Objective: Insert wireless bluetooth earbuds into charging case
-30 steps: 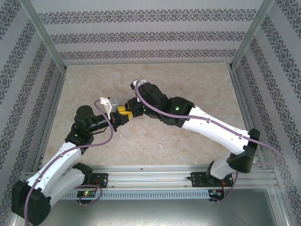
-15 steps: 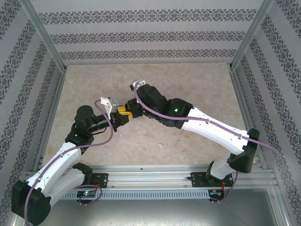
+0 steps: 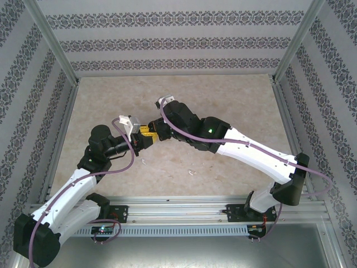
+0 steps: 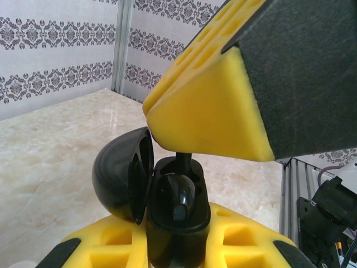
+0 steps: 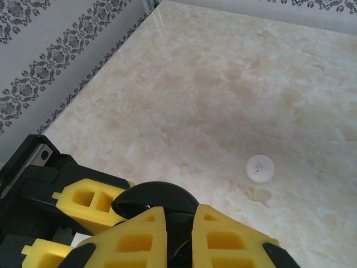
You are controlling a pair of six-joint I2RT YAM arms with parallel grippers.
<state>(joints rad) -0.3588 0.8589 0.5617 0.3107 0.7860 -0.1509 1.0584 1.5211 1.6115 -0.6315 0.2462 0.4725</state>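
My left gripper [image 4: 177,247] is shut on a black charging case [image 4: 177,226], held upright with its round lid [image 4: 118,180] swung open to the left. A black earbud [image 4: 182,196] sits in the case's well, its stem pointing up. My right gripper [image 5: 179,235] comes from above and is shut on that stem, and its yellow fingers [image 4: 207,114] hover just over the case. In the top view the left gripper [image 3: 143,139] and the right gripper [image 3: 152,132] meet above the table's middle. From the right wrist the case lid [image 5: 154,195] shows just beyond the fingertips.
Two tiny white bits lie on the marble table, one [image 3: 141,162] near the left arm and one [image 3: 192,172] near the front middle. A small white round spot [image 5: 260,168] marks the table beyond my right gripper. Patterned walls and metal posts enclose the table.
The right arm has shifted very slightly. Both grippers stay together at the case, with their holds unchanged.
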